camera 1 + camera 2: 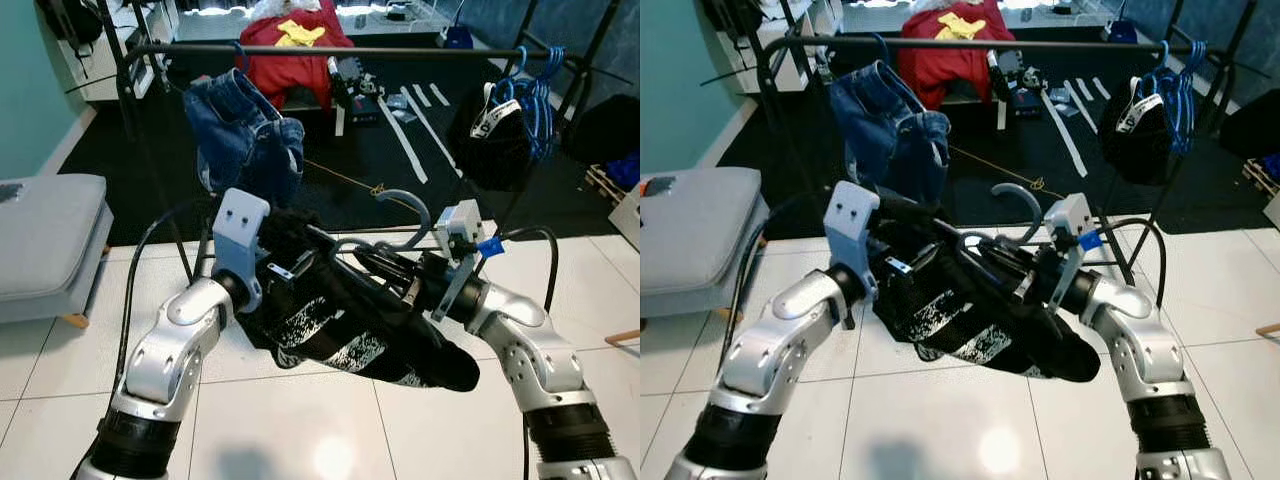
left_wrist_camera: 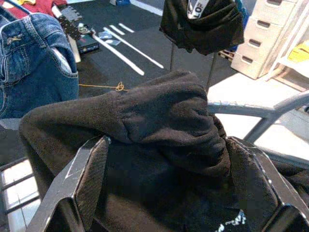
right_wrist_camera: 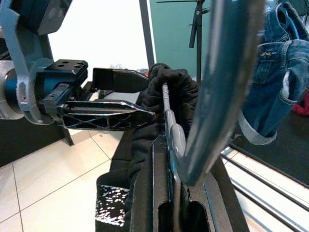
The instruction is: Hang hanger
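Right wrist view: right gripper (image 3: 176,145) pinched shut on grey hanger (image 3: 212,87) at the neck below the hook, metal rod running on into bunched black garment (image 3: 166,96). Left gripper (image 3: 123,94) at 10 o'clock, fingers spread around the cloth's shoulder, not squeezing hard from the look of it.

Seen from the head, both claws meet mid-frame with the black garment (image 1: 350,330) sagging below, white print showing; hook (image 1: 405,205) curving up at 1 o'clock.

Probably light, soft and floppy cloth on a stiff, slick frame; likely to slide off one arm if tilted. Best held firm at the neck, cloth only steadied.

Farther off at 12 o'clock: rail (image 1: 340,50) carrying jeans (image 1: 245,135), blue hangers (image 1: 535,85) at 2 o'clock
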`<state>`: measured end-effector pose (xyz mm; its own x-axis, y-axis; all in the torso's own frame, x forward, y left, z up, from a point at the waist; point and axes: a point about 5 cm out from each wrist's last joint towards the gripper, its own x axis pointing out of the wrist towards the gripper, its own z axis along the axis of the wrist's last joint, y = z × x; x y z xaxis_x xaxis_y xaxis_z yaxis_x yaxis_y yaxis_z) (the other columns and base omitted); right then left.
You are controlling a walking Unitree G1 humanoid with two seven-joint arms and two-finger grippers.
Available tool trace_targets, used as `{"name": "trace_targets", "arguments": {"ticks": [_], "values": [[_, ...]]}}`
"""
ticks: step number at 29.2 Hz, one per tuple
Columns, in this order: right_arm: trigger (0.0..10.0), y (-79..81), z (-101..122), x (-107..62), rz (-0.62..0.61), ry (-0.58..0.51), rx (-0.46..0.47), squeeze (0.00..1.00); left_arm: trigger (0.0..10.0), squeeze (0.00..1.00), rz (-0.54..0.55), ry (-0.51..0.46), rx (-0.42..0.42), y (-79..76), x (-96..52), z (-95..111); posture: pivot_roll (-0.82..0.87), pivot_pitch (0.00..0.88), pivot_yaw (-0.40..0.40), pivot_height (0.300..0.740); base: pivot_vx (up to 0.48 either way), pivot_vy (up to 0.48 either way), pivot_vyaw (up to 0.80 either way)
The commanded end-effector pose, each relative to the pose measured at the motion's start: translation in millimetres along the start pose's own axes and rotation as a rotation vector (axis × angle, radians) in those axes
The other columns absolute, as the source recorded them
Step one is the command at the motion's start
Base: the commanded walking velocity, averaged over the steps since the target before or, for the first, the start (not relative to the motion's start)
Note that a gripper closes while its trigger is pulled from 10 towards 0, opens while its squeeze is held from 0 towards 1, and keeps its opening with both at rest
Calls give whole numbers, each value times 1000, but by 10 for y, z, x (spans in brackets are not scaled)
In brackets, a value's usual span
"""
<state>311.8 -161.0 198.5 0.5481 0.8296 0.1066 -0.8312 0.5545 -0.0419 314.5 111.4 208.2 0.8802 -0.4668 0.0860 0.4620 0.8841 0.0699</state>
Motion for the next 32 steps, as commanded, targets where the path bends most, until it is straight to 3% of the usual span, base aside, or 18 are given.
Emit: {"name": "trace_targets", "arguments": {"ticks": [1, 8, 16, 17, 32], "values": [[0, 26, 82, 20, 19, -38, -22, 0, 10000, 0, 12, 12, 1, -7, 20, -32, 30, 99, 17, 740, 0, 0, 0], [0, 48, 78, 33, 28, -40, -19, 0, 10000, 0, 108, 55, 45, 44, 34, -100, 31, 99, 15, 740, 0, 0, 0], [0, 52, 76, 44, 33, -41, -17, 0, 10000, 0, 121, 54, 38, 29, 69, -118, 32, 99, 15, 740, 0, 0, 0], [0, 53, 76, 47, 34, -41, -16, 0, 0, 0, 131, 52, 25, 29, 75, -126, 31, 100, 17, 740, 0, 0, 0], [0, 65, 61, 51, 35, -46, -11, 0, 0, 0, 199, 4, -71, 99, 86, -101, 34, 101, 19, 740, 0, 0, 0]]}}
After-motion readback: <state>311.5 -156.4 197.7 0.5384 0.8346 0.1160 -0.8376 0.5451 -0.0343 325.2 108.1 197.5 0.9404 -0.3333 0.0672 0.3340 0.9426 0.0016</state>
